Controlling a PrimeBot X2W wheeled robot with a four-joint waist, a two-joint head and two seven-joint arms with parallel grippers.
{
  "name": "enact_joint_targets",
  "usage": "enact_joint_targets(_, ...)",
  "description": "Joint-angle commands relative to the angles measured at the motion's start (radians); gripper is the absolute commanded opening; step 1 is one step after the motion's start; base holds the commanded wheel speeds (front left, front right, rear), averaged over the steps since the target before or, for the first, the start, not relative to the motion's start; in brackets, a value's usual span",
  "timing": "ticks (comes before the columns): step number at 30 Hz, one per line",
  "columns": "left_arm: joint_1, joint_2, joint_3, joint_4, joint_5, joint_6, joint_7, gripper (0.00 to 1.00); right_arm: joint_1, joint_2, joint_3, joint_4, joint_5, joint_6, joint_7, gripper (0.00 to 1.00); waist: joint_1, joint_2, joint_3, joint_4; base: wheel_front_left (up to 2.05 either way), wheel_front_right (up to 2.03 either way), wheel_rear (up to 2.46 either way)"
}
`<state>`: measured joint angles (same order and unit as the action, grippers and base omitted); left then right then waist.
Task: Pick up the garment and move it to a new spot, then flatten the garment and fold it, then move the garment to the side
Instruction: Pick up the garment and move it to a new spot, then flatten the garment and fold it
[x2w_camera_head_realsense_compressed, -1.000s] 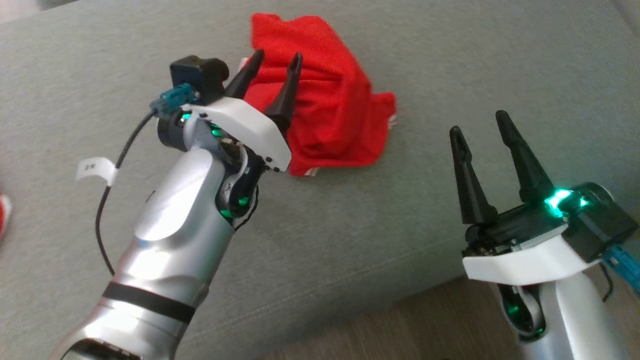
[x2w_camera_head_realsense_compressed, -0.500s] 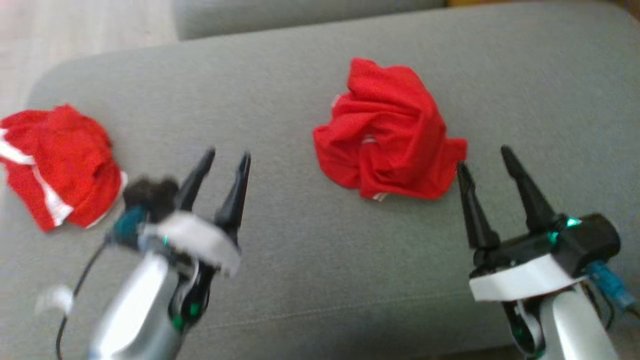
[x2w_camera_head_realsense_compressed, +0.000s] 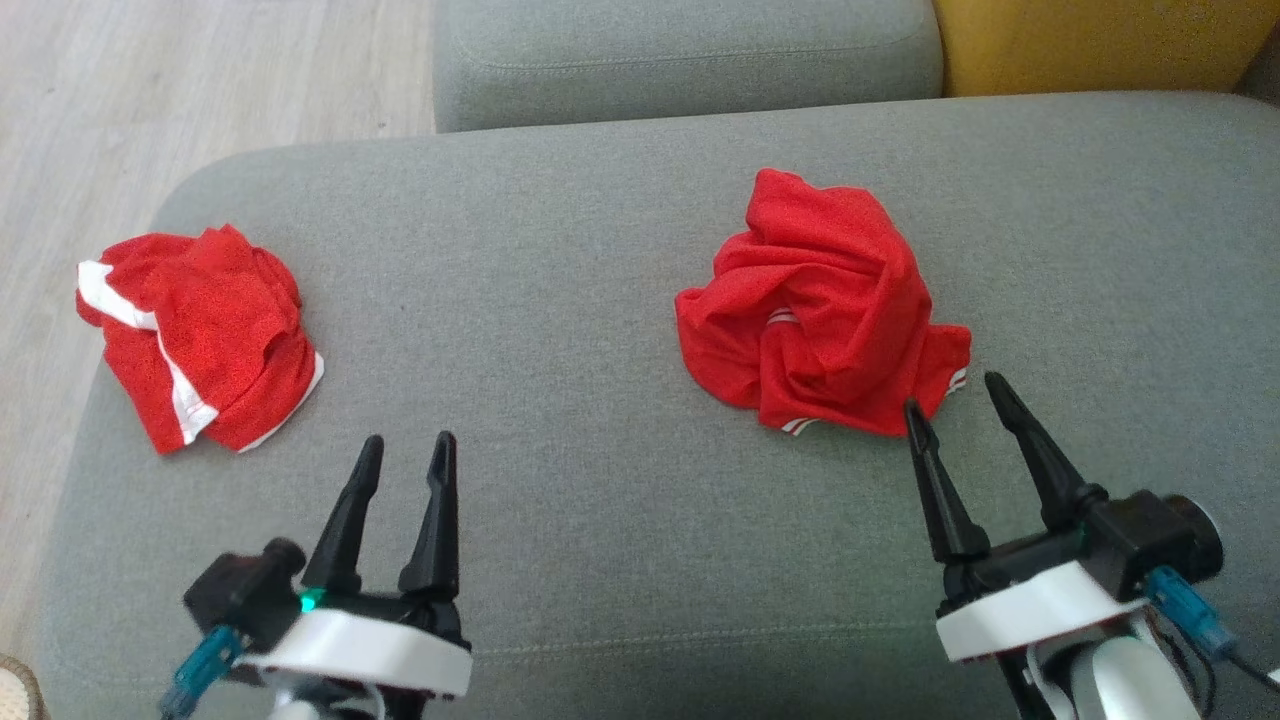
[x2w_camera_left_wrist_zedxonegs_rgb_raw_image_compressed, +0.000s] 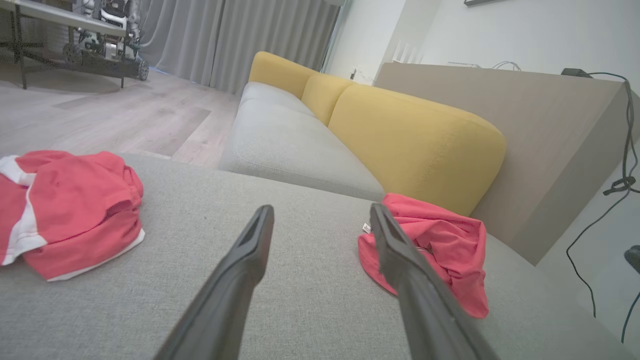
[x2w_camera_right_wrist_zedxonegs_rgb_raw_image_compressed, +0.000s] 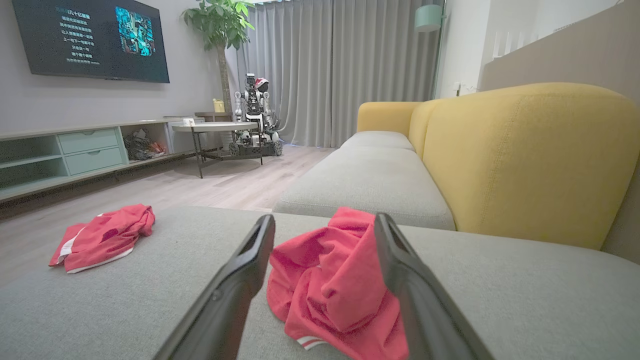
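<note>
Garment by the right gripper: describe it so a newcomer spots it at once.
Two red garments lie on the wide grey seat cushion. The target is the crumpled garment right of centre, just past the open right gripper. Unlike the flatter garment at the cushion's left edge, with broad white bands, it shows only thin white stripes at its hem.

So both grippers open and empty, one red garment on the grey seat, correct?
Not one, two. The head view shows a left garment with white trim and a right garment on the grey seat. The rest holds: left gripper and right gripper are both open and empty.
</note>
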<state>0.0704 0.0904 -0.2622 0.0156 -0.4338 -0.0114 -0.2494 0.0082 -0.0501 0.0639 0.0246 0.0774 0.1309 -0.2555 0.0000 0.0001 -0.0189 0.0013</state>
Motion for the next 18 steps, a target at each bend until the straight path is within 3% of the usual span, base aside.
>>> enact_joint_targets(1,-0.031,-0.006,0.055,-0.049,0.02,-0.016,-0.012,1.0,-0.025,0.0,0.021,-0.031,-0.003,0.0,-0.006,1.0,0.0,-0.0001,0.0,0.004,0.0,0.0,0.0)
enact_joint_targets(8,-0.005,-0.037,0.111,-0.066,0.083,-0.075,-0.012,1.0,-0.017,0.0,0.02,-0.024,0.0,0.0,-0.006,1.0,0.0,-0.0001,-0.001,0.016,0.0,0.0,0.0)
enact_joint_targets(18,-0.013,-0.04,0.089,-0.027,0.053,-0.085,-0.012,1.0,-0.013,0.0,0.006,0.001,-0.005,0.0,-0.006,1.0,0.0,-0.0001,0.01,0.066,0.0,0.0,0.0)
